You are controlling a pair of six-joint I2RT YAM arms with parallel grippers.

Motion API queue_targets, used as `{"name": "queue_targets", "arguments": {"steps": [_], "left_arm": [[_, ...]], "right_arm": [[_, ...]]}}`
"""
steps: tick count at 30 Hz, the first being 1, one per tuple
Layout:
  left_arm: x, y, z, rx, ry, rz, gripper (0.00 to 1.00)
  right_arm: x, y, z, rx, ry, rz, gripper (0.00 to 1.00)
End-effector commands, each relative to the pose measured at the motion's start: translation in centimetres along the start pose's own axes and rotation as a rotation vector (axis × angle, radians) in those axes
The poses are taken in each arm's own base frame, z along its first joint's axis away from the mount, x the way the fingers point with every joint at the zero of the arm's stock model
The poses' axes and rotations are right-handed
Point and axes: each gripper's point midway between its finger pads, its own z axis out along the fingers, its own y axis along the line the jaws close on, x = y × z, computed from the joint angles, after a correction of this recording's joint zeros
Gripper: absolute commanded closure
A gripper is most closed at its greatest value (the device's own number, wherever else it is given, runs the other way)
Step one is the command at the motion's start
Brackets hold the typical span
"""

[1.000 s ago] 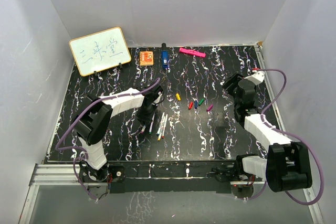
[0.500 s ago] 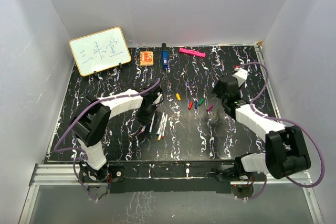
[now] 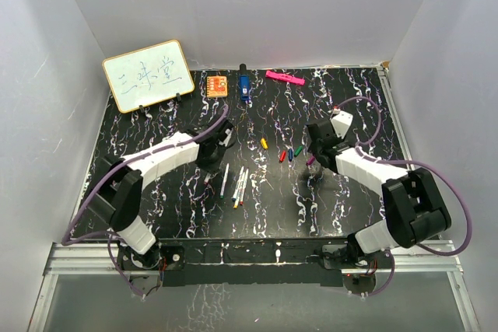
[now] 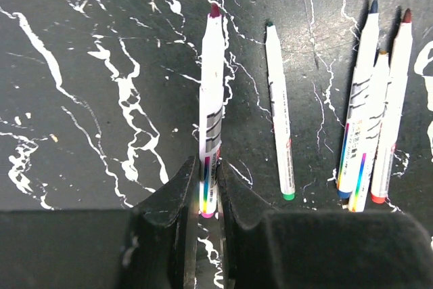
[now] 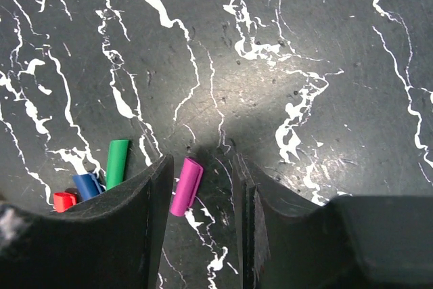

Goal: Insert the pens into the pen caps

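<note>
The left gripper (image 4: 206,191) now pinches one pen (image 4: 211,99), the other pens (image 4: 279,113) lying just right of its fingers. The right gripper (image 5: 201,174) has swung over, fingers spread either side of the purple cap (image 5: 186,186).

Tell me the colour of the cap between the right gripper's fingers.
Magenta-purple; the cap shows best in the right wrist view.
</note>
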Motion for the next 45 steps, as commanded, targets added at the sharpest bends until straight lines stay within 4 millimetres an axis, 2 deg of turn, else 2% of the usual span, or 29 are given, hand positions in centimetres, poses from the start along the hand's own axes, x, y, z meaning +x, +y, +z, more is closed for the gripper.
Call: {"name": "queue_targets", "arguments": {"steps": [1,4,8,17,25,38,45], "left_arm": [[-1.5,1.1,-2.8,-0.020,-0.093,-0.014,1.00],[-3.0,0.7,-4.3,0.024,-0.198,-0.031,1.00],[-3.9,0.2,-5.7,0.077,-0.311,-0.055,1.00],[-3.9,-0.2,-5.7,0.103,-0.333,-0.065,1.00],[-4.9,-1.0,-7.5,0.185,-0.455,-0.072,1.00],[-4.6,-1.3,-6.9,0.200,-0.459,-0.077,1.00],[-4.7,-1.4,-6.7,0.204,-0.475,-0.073,1.00]], "right_arm": [[-1.8,1.4,-0.3,0.013,-0.026,0.034,0.62],[-0.9,1.7,-0.3,0.026,-0.008,0.019,0.60],[0.1,2.2,-0.4,0.020,0.007,0.012,0.59],[1.6,2.2,-0.2,0.055,0.040,0.006,0.59],[2.5,1.9,0.3,0.091,0.062,0.002,0.59],[2.9,2.4,0.7,0.081,0.077,0.006,0.59],[3.9,2.6,1.2,0.080,0.105,0.000,0.60]]}}
